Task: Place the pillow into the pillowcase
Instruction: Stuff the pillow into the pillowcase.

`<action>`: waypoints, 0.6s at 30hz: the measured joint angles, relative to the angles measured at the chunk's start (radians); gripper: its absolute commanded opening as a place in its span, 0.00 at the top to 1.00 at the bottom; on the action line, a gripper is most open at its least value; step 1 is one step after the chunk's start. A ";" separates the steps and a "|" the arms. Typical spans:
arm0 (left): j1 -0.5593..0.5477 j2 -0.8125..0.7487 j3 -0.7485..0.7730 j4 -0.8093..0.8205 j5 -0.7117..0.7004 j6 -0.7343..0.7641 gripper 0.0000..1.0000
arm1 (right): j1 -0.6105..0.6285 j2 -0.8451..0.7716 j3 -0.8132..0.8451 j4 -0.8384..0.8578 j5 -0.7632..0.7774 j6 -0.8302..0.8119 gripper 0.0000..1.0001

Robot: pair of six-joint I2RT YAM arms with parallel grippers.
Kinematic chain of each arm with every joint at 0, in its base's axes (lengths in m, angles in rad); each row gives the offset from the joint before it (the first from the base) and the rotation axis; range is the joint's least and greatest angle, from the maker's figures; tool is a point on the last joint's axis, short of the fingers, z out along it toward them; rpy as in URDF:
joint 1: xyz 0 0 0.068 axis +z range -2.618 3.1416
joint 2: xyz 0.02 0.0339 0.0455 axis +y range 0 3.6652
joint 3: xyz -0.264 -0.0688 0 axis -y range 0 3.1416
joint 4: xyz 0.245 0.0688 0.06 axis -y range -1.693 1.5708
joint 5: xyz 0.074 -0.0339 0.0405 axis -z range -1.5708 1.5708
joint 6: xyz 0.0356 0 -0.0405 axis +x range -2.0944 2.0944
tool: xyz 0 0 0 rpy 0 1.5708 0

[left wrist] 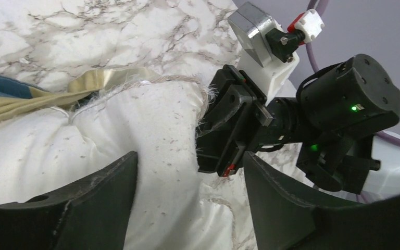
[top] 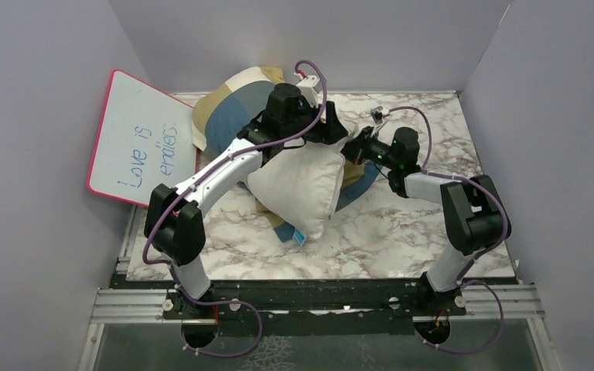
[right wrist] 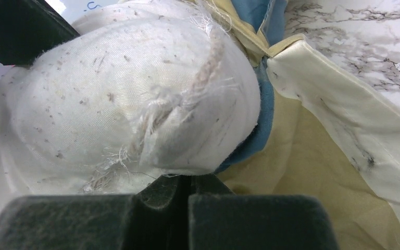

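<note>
Top external view: the pillow [top: 298, 182], a plump white cushion of soft fabric, stands bunched up at the middle of the marble-patterned table [top: 402, 232]. A small blue tag [top: 299, 236] hangs at its 6 o'clock corner. The pillowcase [top: 232, 108], limp cloth in blue, tan and cream blocks, lies crumpled behind and under the pillow. It spreads from about 11 o'clock round to 3 o'clock of the pillow, with a blue fold showing beneath the lower edge. A pink-rimmed whiteboard [top: 143, 139] with handwriting leans against the wall at 9 o'clock.

Both arms meet at the pillow's 1 o'clock corner. In the left wrist view the left gripper [left wrist: 187, 159] has its jaws spread wide, with the two dark, blunt fingers [left wrist: 104, 198] set apart on either side of a bulge of pillow fabric. The cloth there is speckled with lint and has a frayed, thready seam. The right gripper [left wrist: 224, 130] sits at 2 o'clock of that bulge, its tips closed on a pinch of the pillow's frayed edge.

In the right wrist view the two dark pads meet with no gap at 6 o'clock, and the pillow's rounded, fraying corner bulges just above them. Smooth tan and cream pillowcase panels lie at 3 to 5 o'clock, with a blue strip between them and the pillow.
</note>
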 measured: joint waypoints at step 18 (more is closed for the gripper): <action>-0.140 0.228 0.219 -0.197 -0.561 0.272 0.82 | 0.000 -0.042 0.000 -0.027 0.074 0.022 1.00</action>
